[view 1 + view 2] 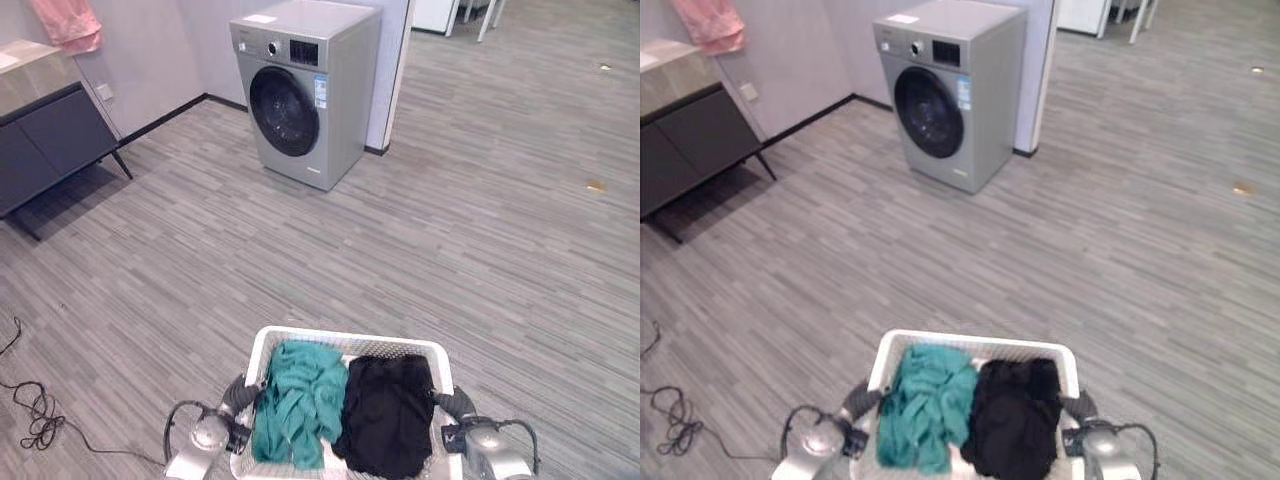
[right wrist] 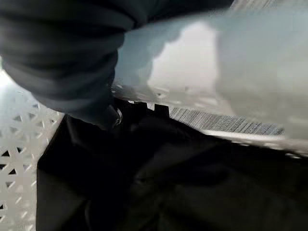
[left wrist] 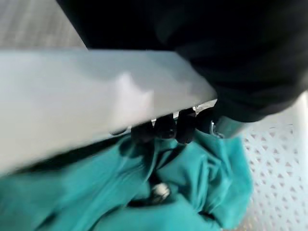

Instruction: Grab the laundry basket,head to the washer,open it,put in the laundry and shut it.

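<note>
You have the light, stiff white basket (image 1: 352, 345) by its side rims, left hand (image 3: 168, 127) curled over, right hand (image 2: 108, 113) apparently gripping too.

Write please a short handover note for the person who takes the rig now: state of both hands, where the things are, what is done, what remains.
Left hand: fingers hooked over the laundry basket rim on the teal side.
Right hand: at the opposite rim by the black garment; grip cannot be told.
Teal garment and black garment lie side by side in the basket, carried in front of the robot.
Washer stands ahead across the floor, door closed.
Done: basket picked up.
Left: walk to the washer, open it, load both garments, shut it.
</note>
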{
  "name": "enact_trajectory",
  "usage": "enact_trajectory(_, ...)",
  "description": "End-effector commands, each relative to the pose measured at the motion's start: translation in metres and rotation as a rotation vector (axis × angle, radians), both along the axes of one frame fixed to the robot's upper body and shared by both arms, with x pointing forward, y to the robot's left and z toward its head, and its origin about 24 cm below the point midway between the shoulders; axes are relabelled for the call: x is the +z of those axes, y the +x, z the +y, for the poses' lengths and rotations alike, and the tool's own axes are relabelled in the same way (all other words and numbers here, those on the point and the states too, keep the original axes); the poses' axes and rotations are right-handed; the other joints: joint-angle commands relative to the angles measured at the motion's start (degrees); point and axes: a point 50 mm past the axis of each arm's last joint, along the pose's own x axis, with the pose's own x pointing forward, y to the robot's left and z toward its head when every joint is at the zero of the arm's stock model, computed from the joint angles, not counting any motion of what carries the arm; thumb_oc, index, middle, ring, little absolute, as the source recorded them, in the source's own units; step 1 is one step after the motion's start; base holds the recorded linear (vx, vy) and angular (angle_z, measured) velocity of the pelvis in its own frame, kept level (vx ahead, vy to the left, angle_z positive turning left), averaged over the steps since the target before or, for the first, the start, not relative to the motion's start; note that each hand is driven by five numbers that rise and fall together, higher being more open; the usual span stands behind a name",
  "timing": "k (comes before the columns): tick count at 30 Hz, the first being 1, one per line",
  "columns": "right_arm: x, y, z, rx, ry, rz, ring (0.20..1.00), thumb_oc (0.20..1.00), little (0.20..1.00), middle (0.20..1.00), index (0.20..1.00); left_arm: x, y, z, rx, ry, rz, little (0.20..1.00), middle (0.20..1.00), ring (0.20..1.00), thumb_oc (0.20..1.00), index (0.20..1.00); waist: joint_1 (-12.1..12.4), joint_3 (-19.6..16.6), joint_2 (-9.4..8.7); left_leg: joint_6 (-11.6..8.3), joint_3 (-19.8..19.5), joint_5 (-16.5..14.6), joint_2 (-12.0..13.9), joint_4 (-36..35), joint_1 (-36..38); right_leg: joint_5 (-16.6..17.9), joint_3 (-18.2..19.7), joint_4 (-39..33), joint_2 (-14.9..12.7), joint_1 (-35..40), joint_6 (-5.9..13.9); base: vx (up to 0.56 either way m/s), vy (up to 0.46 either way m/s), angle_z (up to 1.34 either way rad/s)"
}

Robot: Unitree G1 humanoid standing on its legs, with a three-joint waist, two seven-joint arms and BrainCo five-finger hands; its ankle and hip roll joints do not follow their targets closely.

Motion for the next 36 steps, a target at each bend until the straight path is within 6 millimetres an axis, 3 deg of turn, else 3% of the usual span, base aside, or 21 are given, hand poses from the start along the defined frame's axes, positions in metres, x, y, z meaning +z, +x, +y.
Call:
enact_trajectory(1, 0.026, 0.027, -0.005, 0.004, 0.046, -0.169, 0.2, 0.2, 0.2, 0.2, 0.2, 0.034, 0.041, 0.015, 0.038, 0.004, -0.197, 0.2, 0.2, 0.2, 0.2, 0.2, 0.6, 2.2, -1.55, 1.06, 3.4, -6.7, -1.2, 0.4, 2.3, -0.2, -1.7, 5.0, -4.7, -5.6, 2.92, 0.0, 0.0, 0.0)
enact_trajectory(16, 0.029, 0.024, -0.004, 0.03, 0.035, -0.177, 0.2, 0.2, 0.2, 0.2, 0.2, 0.037, 0.042, 0.02, 0.047, 0.027, -0.212, 0.2, 0.2, 0.2, 0.2, 0.2, 0.8, 1.2, -2.57, 0.52, 3.8, -7.6, -0.1, 0.4, 4.2, -1.2, -1.7, 3.7, -3.6, -3.1, 2.5, 0.03, -0.021, 0.0)
enact_trajectory(26, 0.049, 0.035, -0.012, 0.052, 0.006, -0.249, 0.2, 0.2, 0.2, 0.2, 0.2, 0.064, 0.062, 0.026, 0.053, 0.062, -0.332, 0.2, 0.2, 0.2, 0.2, 0.2, 0.6, 1.2, -3.31, -0.46, 2.9, -7.3, 1.0, 0.6, 4.3, -2.5, -1.1, 3.6, -2.0, -2.3, 1.31, 0.01, -0.07, 0.01)
enact_trajectory(29, 0.082, 0.057, -0.018, 0.063, -0.008, -0.39, 0.2, 0.2, 0.2, 0.2, 0.2, 0.111, 0.095, 0.034, 0.059, 0.103, -0.519, 0.2, 0.2, 0.2, 0.2, 0.2, 0.7, 2.0, -4.07, -1.52, 2.3, -5.9, 2.1, 1.0, 2.4, -2.3, -2.6, 2.8, -1.4, -2.8, 1.02, -0.07, -0.11, 0.16)
enact_trajectory(36, 0.114, 0.078, -0.025, 0.125, -0.086, -0.493, 0.2, 0.2, 0.2, 0.2, 0.2, 0.161, 0.132, 0.038, 0.045, 0.207, -0.694, 0.2, 0.2, 0.2, 0.2, 0.2, -0.1, 1.0, -4.53, -2.32, 2.0, -5.5, 2.8, 0.4, 2.3, -2.5, -3.1, 1.9, -0.4, -2.0, 0.73, -0.01, -0.041, 0.18)
